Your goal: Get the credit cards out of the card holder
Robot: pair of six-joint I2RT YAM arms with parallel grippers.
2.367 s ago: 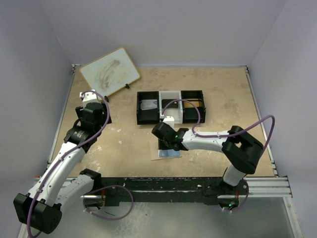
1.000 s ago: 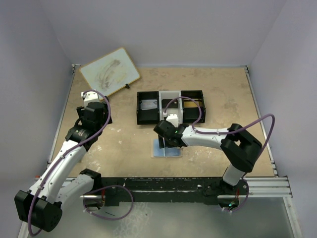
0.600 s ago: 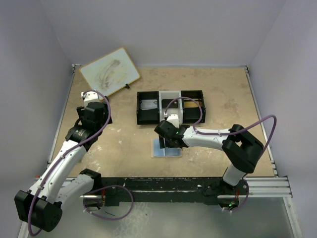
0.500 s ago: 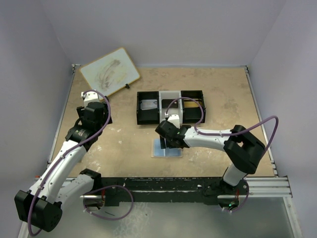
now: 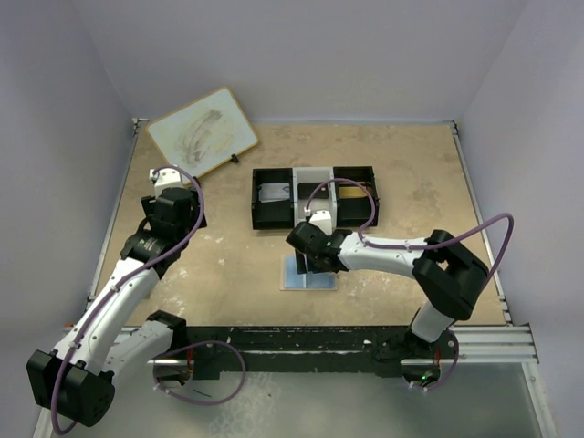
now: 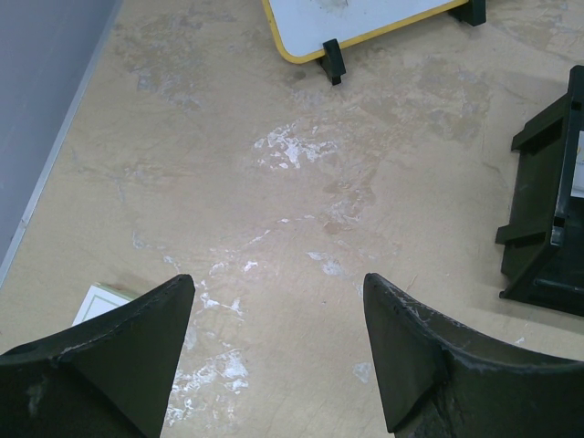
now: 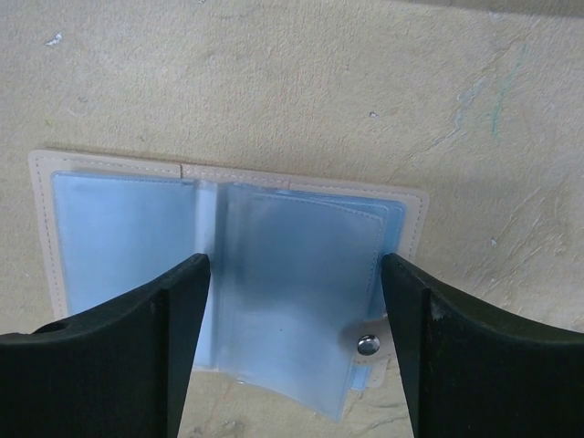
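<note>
A: Right wrist cam: R gripper (image 7: 294,265) jaws wide apart, holding nothing, poised over the card holder (image 7: 274,274); holder lies open flat, pale-blue sleeves up, just near-side of the tray (image 5: 274,224).
B: Copy; silvery credit card (image 5: 273,193) in tray's left bay; L gripper (image 6: 276,283) spread too, empty, well left of tray.
</note>
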